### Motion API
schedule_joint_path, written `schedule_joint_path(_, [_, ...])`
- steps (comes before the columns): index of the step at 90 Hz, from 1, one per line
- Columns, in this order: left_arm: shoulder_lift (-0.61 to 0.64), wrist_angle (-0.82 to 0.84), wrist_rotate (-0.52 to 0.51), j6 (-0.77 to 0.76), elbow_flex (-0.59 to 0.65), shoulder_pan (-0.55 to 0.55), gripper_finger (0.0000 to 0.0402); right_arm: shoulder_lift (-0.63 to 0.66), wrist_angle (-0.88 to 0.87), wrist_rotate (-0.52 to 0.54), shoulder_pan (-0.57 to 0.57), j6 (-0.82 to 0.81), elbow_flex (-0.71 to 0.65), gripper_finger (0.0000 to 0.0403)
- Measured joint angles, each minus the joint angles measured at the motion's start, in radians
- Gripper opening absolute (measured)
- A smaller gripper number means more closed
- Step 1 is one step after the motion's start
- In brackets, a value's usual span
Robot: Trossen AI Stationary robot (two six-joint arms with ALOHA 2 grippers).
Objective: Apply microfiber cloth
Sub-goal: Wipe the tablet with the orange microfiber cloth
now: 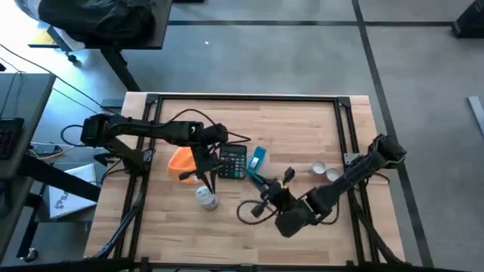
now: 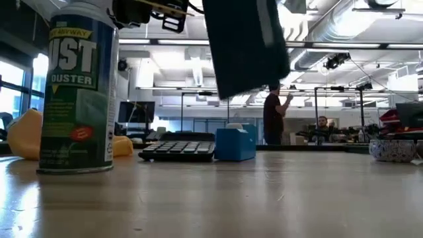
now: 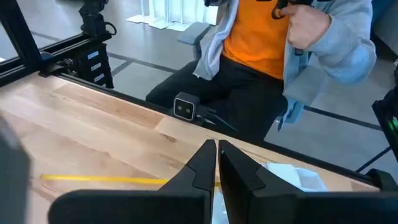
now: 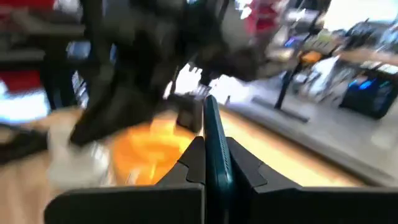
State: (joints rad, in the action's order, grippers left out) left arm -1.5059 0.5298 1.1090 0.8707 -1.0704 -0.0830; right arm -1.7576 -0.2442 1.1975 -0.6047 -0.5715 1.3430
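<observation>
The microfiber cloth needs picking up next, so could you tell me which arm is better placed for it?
Probably the left. Its pincer hovers right beside the microfiber cloth, fingers closed on nothing. The right pincer is farther off, already clamped on a thin teal object.

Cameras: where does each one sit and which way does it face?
High view: overhead, straight down on the table; both arms show.
Low view: table-top height, level past the duster can into the room; robot parts hang above.
Left wrist view: left arm, facing a person beyond the table; left gripper shows, fingers shut.
Right wrist view: right arm, facing the microfiber cloth; right gripper pinches a thin teal object.
High and low share the calculator.
</observation>
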Motion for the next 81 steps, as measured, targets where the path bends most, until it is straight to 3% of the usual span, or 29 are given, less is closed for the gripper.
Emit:
schedule_joint_path(12, [0.004,0.0,-0.018,-0.023,-0.029,0.002,0.0,0.0,-0.029,-0.102,-0.004,0.108,0.006,0.0])
schedule_joint_path(30, [0.006,-0.002,-0.01,-0.059,-0.061,0.001,0.0,0.0,-0.091,-0.192,-0.006,0.678,0.073,0.0])
schedule_joint_path(39, [0.006,-0.002,-0.007,-0.09,-0.071,0.001,0.0,0.0,-0.175,-0.191,-0.006,0.878,0.089,0.0])
schedule_joint_path(61, [0.006,-0.002,-0.03,-0.16,-0.08,0.012,0.0,0.0,-0.346,-0.16,0.012,1.128,0.092,0.0])
schedule_joint_path(81, [0.007,0.005,-0.068,-0.112,-0.08,0.055,0.0,-0.022,-0.35,-0.121,0.022,1.378,0.092,0.0])
